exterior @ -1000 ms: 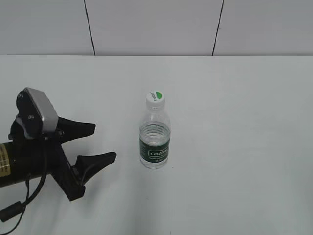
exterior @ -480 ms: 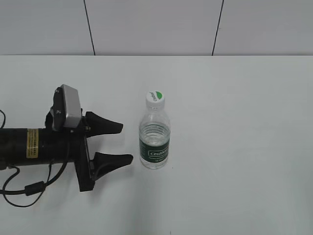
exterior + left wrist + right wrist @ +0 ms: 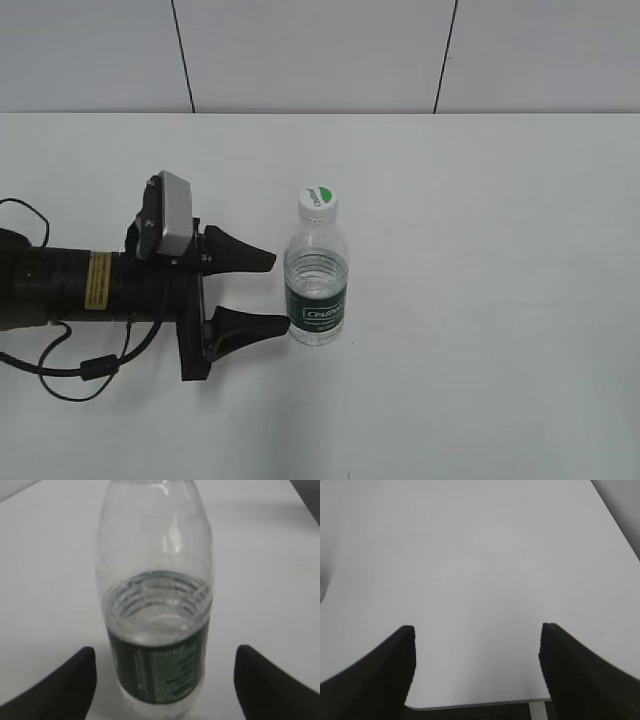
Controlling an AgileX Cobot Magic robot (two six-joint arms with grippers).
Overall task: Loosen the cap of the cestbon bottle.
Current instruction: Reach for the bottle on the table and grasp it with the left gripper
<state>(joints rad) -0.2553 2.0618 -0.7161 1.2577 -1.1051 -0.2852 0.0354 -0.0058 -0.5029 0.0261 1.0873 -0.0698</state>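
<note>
The cestbon bottle (image 3: 317, 285) stands upright mid-table, clear with a dark green label band, partly filled with water. Its white cap (image 3: 318, 199) with a green crescent sits on top. My left gripper (image 3: 277, 292) is open, lying level, its two black fingers reaching just up to the bottle's left side at label height. In the left wrist view the bottle (image 3: 157, 625) fills the middle, and the open fingers (image 3: 165, 680) stand well clear on either side; the cap is cut off above. My right gripper (image 3: 476, 652) is open and empty over bare table, outside the exterior view.
The white table (image 3: 500, 300) spreads all round the bottle. A pale panelled wall (image 3: 320, 50) stands behind it. The right wrist view shows the table's edge (image 3: 470, 704) just below the fingers. A black cable (image 3: 60, 370) trails under the left arm.
My left arm has moved rightward across the table, from the far left up to the bottle, with its fingers staying open. The bottle has not moved.
</note>
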